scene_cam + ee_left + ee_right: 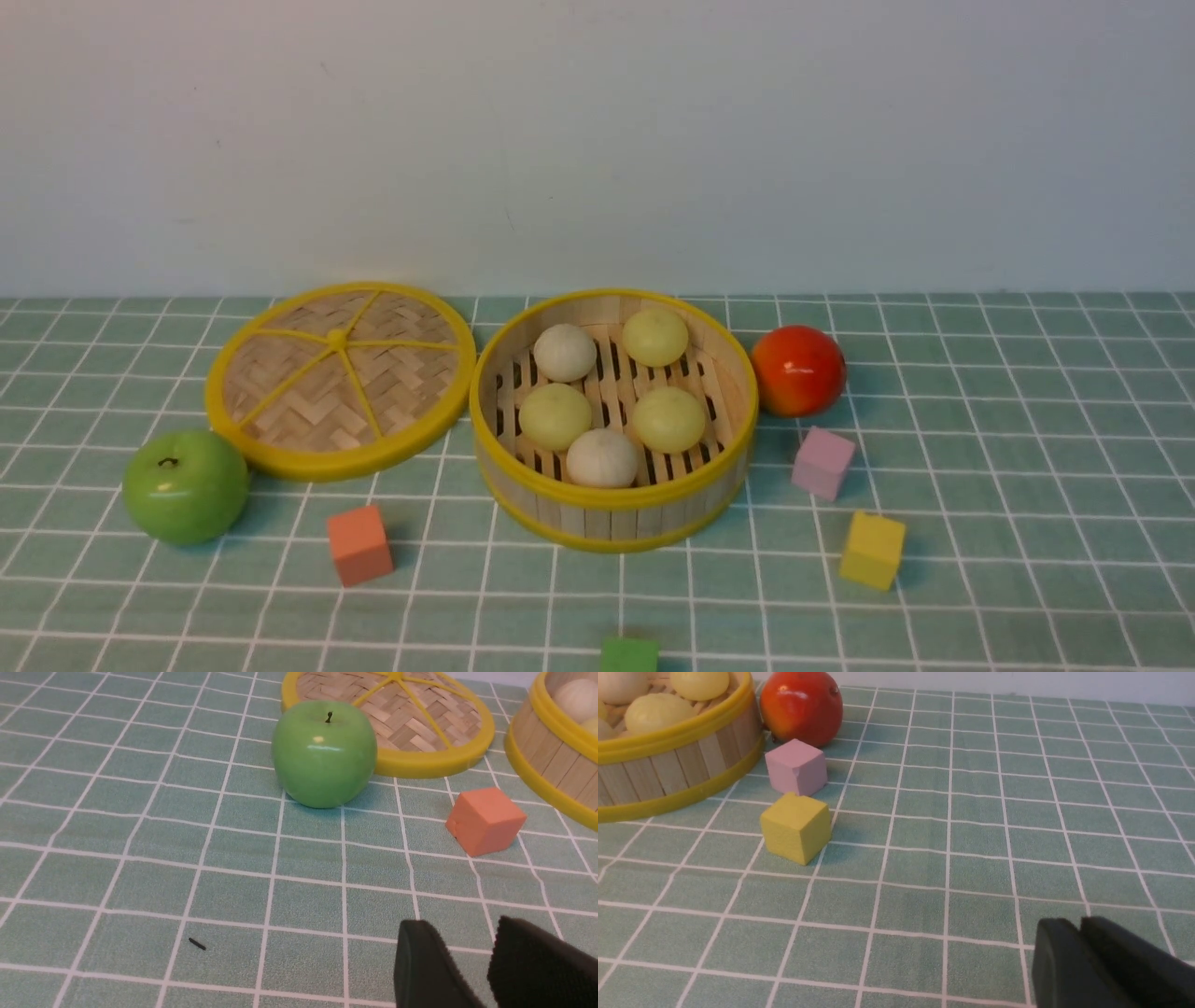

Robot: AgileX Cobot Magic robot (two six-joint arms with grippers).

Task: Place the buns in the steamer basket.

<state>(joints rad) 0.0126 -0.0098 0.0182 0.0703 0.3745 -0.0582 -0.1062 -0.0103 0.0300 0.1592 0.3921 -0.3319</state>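
Note:
The steamer basket [616, 523] stands in the middle of the green tiled cloth. Several buns lie inside it: an off-white bun [564, 352] and a yellow-green bun [655, 337] at the back, two yellow-green ones [555, 416] [668, 419] in the middle, and an off-white one [602, 457] at the front. Neither arm shows in the front view. In its wrist view my left gripper [460, 926] is open over bare cloth, with nothing between its fingers. My right gripper [1078, 921] is slightly open and empty, well away from the basket [668, 770].
A woven lid [341, 378] lies left of the basket, with a green apple [185, 485] in front of it. A red-orange fruit [798, 370] sits to the basket's right. Orange [359, 544], pink [822, 463], yellow [872, 550] and green [628, 654] cubes are scattered in front.

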